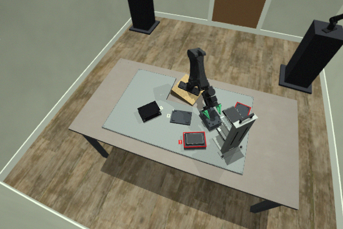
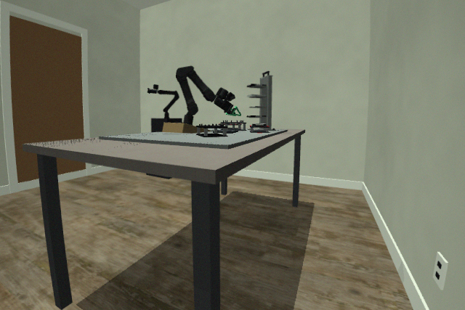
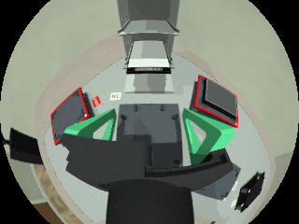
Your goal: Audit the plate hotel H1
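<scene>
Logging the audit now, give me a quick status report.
Gripper open, empty, above a nest. Plate hotel ahead, untouched. Path unobstructed.

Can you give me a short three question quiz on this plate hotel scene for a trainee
1. True or false: the pincer is shut on a plate.
2. What colour are the borders of the two quarantine nests, one near the table's front, one beside the hotel?
3. The pincer's fingers hover above: A) a dark nest B) the cardboard block C) the floor.

Key: 1 false, it is open and empty; 2 red; 3 A.
</scene>
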`<state>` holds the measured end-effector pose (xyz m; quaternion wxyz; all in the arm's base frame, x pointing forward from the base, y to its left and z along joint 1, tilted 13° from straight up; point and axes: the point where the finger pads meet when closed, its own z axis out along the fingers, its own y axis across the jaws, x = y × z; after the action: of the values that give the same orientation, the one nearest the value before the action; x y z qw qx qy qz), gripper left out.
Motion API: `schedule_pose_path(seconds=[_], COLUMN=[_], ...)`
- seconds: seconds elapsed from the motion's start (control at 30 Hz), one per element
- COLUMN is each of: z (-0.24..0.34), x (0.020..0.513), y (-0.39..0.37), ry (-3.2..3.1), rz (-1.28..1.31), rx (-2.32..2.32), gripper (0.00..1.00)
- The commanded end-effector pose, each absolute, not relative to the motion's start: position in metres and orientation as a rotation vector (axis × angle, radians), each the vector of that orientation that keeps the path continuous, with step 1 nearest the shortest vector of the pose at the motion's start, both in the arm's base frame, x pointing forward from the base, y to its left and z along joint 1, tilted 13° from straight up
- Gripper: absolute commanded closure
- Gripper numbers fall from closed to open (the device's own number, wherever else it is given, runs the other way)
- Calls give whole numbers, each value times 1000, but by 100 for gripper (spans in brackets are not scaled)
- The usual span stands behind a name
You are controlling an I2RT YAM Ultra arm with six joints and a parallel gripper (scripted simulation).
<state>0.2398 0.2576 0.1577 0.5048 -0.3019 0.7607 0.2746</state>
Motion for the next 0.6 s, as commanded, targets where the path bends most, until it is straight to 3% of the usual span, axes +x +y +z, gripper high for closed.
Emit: schedule_pose_path(seconds=[0.0,0.57], z=[184,161], x=[245,229], y=[266,244], ry=[1764,1813], rz=[684,668], rx=[-706,-716], gripper=[0,0])
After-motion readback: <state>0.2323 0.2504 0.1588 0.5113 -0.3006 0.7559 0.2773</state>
